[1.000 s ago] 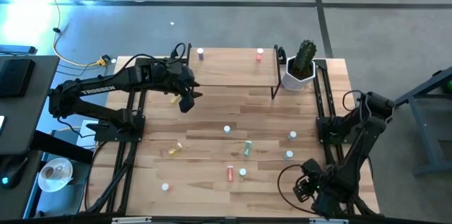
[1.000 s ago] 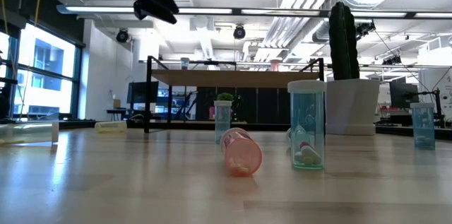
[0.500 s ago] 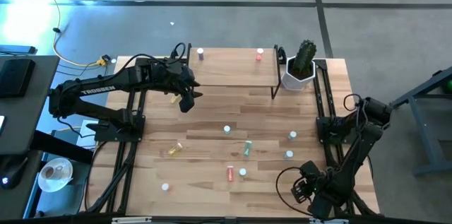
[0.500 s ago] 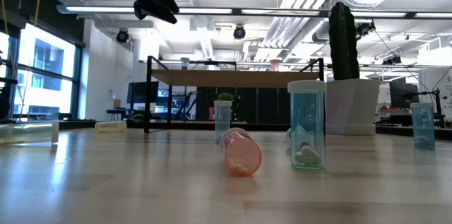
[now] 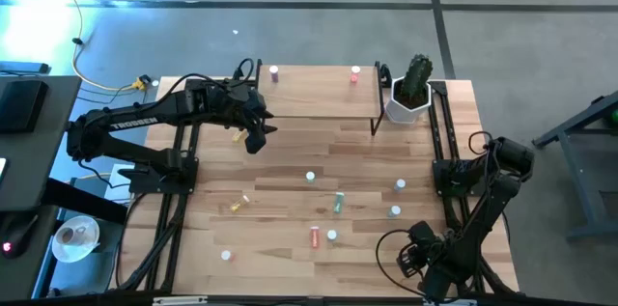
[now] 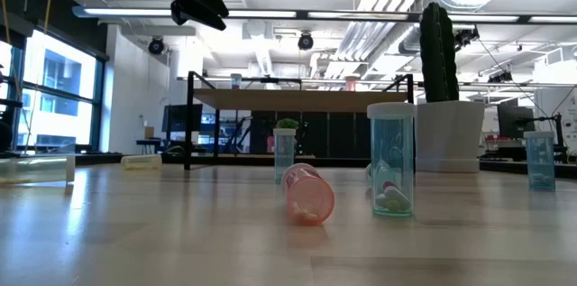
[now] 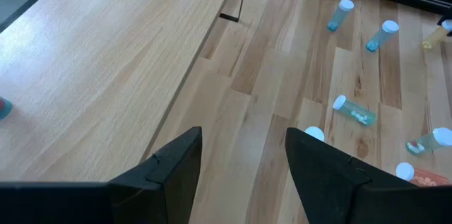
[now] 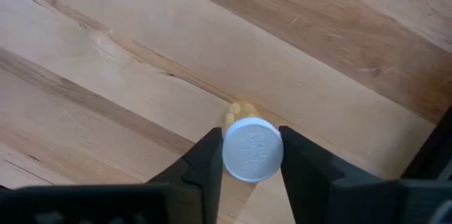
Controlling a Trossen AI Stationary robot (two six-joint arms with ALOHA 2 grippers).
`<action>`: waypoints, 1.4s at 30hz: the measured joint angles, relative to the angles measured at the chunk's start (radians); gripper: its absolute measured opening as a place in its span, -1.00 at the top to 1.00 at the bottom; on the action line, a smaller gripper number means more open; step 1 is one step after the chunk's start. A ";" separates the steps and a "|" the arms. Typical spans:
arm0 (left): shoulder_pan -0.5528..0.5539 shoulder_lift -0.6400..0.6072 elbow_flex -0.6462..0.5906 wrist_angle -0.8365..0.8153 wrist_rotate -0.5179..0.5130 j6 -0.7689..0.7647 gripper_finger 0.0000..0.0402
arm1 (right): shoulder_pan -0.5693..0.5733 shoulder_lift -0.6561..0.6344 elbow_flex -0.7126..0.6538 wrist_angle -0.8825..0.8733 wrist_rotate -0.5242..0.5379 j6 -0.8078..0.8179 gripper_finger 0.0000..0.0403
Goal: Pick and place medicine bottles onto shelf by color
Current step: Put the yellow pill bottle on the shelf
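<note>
Two bottles (image 5: 274,73) are seen on the shelf (image 5: 314,94) from above, just beyond the left gripper (image 5: 255,138). At its wrist, spread fingers (image 7: 173,171) are shown. A yellow bottle (image 8: 252,150) is pinched by the right gripper (image 8: 252,155)

The high view looks straight down on the whole table (image 5: 290,166) from well above. The low view sits at tabletop height, facing the shelf (image 6: 297,99). Each wrist view looks past its own fingers; the left one shares the shelf (image 7: 106,68) too.
</note>
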 joint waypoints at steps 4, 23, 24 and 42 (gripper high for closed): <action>0.000 0.000 0.000 0.000 0.000 0.000 0.03 | 0.000 -0.001 0.002 -0.001 0.000 0.010 0.56; 0.005 0.000 0.000 0.000 0.000 0.188 0.03 | -0.278 -0.001 0.174 -0.021 0.062 -0.282 0.47; 0.005 0.000 0.000 0.000 0.000 0.206 0.03 | -0.309 -0.001 0.187 -0.023 0.067 -0.322 0.47; 0.235 0.000 0.000 -0.008 -0.168 0.322 0.03 | -0.913 -0.001 0.513 -0.033 0.082 -1.366 0.47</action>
